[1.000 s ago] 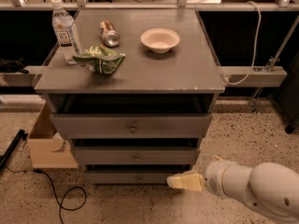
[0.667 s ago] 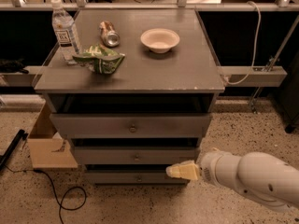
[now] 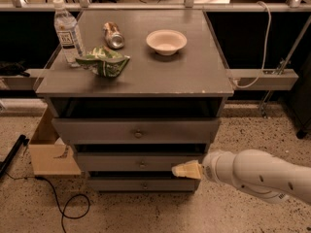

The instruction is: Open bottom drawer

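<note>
The grey cabinet has three drawers. The bottom drawer is the lowest and slimmest, with a small round knob at its centre; it looks closed. My gripper comes in from the right on a white arm. Its yellowish tip sits in front of the right part of the middle drawer, just above the bottom drawer and to the right of its knob.
On the cabinet top are a water bottle, a can lying on its side, a green chip bag and a white bowl. A cardboard box and a black cable lie left of the cabinet.
My gripper and arm have moved left and a little down, from right of the bottom drawer's front toward the cabinet's middle. The drawers have not moved.
</note>
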You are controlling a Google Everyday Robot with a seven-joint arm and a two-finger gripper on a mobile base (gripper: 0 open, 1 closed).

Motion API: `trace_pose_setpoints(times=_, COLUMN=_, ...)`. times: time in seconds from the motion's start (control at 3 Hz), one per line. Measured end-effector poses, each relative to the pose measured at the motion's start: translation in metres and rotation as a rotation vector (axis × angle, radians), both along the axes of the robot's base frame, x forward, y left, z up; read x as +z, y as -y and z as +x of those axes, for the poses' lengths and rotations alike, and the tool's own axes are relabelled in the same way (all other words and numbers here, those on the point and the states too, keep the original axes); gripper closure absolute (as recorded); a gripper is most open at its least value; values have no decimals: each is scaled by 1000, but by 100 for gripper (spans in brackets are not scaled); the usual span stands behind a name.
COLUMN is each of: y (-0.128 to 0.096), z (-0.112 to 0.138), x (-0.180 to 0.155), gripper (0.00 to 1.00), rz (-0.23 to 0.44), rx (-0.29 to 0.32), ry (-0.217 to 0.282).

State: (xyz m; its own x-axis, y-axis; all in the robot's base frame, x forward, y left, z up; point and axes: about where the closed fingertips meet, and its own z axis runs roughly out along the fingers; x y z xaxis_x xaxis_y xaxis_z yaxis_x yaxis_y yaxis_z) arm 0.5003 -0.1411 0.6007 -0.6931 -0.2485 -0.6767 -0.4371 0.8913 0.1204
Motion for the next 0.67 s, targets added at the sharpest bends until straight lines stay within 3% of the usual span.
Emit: trace_pose_setpoints(times=0.67, y=17, z=3, x=-34, gripper=0, rz=30, rx=-63, ry=-36)
